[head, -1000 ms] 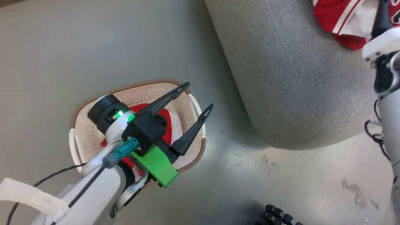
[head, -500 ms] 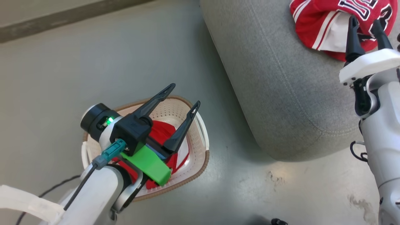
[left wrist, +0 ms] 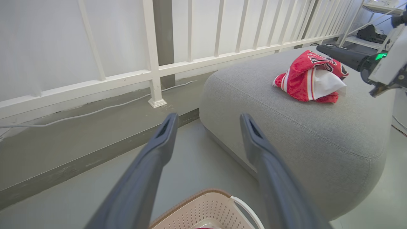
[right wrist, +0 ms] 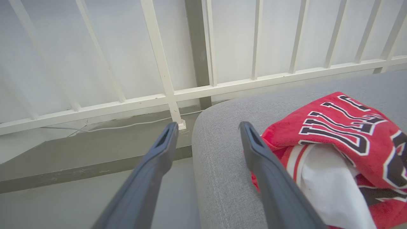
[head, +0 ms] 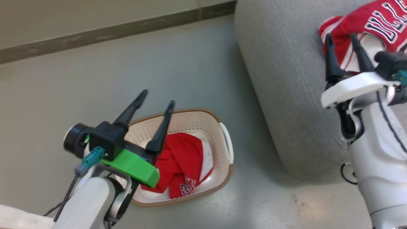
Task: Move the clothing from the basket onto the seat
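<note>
Left pincer (head: 158, 97) stands wide and empty, above the 9 o'clock side of the basket (head: 208, 118). The right pincer (head: 341, 35) is likewise wide and empty, its tips near the red jersey (head: 365, 28) on the seat (head: 286, 95).

Clothing: the red jersey lies crumpled on the seat, at 1 o'clock in the head view. A second red garment (head: 182, 159) lies bunched in the basket, which stands on the floor (head: 159, 57) at 8 o'clock of the seat.

Progress, as judged: about half done. One piece is delivered and at least one is left to lift out. Whether more lies beneath it cannot be told.

Writing: the red jersey carries navy letters edged in white, partly folded under; "ULL" appears legible. The second red garment shows what looks like "23". No brand is readable.
</note>
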Controlling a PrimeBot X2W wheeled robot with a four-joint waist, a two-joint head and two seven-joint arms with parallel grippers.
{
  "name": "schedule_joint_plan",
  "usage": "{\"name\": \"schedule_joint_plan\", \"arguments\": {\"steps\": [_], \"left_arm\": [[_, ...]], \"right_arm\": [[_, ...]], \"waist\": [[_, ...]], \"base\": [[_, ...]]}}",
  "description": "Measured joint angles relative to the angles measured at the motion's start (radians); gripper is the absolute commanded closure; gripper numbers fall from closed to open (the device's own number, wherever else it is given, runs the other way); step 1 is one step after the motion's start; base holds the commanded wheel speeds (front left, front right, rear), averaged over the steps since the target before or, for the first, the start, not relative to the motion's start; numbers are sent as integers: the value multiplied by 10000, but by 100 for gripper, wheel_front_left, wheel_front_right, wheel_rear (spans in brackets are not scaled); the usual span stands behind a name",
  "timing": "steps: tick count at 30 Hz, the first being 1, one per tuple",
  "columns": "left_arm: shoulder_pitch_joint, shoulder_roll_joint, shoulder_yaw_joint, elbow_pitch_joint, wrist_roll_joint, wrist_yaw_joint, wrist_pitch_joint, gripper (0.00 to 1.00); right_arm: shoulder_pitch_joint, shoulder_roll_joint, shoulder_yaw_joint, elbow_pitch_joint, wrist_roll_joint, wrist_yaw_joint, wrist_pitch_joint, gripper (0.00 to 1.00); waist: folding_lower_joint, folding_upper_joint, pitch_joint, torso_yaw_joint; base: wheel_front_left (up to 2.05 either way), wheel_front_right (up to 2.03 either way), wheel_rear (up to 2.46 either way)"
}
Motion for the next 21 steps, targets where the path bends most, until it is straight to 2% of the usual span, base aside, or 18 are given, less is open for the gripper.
{"name": "schedule_joint_plan", "arguments": {"steps": [12, 21], "left_arm": [[1103, 8, 1168, 903, -541, 527, -639, 0], [2024, 4, 1981, 1327, -719, 629, -830, 0]], "right_arm": [[1305, 291, 658, -752, -334, 121, 0, 0], [2391, 476, 972, -1162, -360, 121, 0, 0]], "waist": [[0, 0, -1041, 1036], [-1, 0, -1910, 1506]], "base": [[0, 0, 0], [0, 0, 0]]}}
